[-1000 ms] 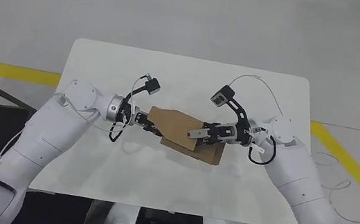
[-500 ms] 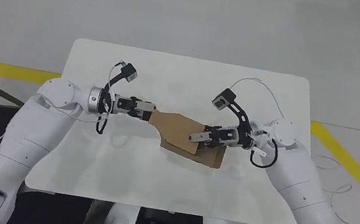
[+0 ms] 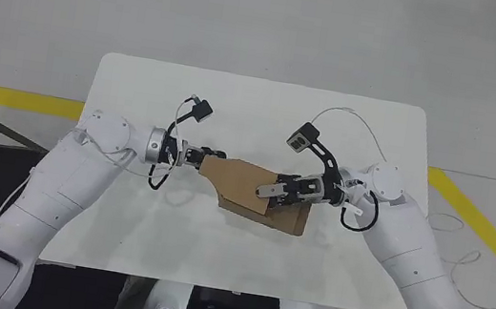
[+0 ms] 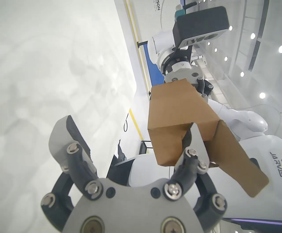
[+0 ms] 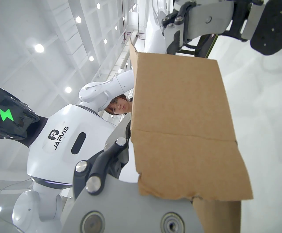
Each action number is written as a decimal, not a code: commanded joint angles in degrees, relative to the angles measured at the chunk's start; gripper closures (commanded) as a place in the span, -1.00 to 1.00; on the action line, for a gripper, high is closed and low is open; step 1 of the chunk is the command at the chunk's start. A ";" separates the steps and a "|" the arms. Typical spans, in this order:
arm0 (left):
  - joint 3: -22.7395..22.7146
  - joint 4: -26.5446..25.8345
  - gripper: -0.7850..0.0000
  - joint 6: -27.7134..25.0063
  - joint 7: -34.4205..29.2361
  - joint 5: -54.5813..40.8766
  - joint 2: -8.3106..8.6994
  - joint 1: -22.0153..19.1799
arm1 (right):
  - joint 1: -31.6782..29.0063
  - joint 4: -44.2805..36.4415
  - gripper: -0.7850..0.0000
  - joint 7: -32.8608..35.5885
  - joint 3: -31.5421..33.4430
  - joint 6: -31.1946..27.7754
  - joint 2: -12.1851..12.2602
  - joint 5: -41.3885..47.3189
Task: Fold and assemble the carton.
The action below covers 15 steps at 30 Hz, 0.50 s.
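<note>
A brown carton [image 3: 248,184] is held over the middle of the white table [image 3: 142,90], partly formed into a tube with loose end flaps [image 4: 233,154]. My right gripper [image 3: 272,189] is shut on the carton's wall at its right end. One finger [image 5: 105,154] shows beside the cardboard [image 5: 180,110]; the other is hidden behind it. My left gripper [image 3: 199,157] is open at the carton's left end. One of its fingers [image 4: 193,141] lies against the seam between two flaps, and the other finger [image 4: 68,136] stands apart over the table. The left gripper [image 5: 218,42] also shows beyond the carton's far edge.
Yellow floor tape [image 3: 6,97] runs past both sides of the table. A thin white cable [image 3: 369,120] arches above the table from the right wrist camera to the right arm. Bare tabletop surrounds the carton on all sides.
The left gripper drew back to the left from the carton's end, then returned to it. The carton tilted and shifted slightly in the right gripper.
</note>
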 commanded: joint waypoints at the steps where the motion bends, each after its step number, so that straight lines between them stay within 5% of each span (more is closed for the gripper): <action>1: -0.02 -0.09 -1.00 -0.27 -0.07 0.08 0.00 0.19 | -0.05 0.08 1.00 -0.04 0.13 -0.04 0.03 -0.05; 15: 0.47 -2.72 -1.00 -0.95 0.39 2.24 -0.10 0.87 | 0.02 0.42 1.00 -0.05 -0.30 -0.05 -0.34 0.27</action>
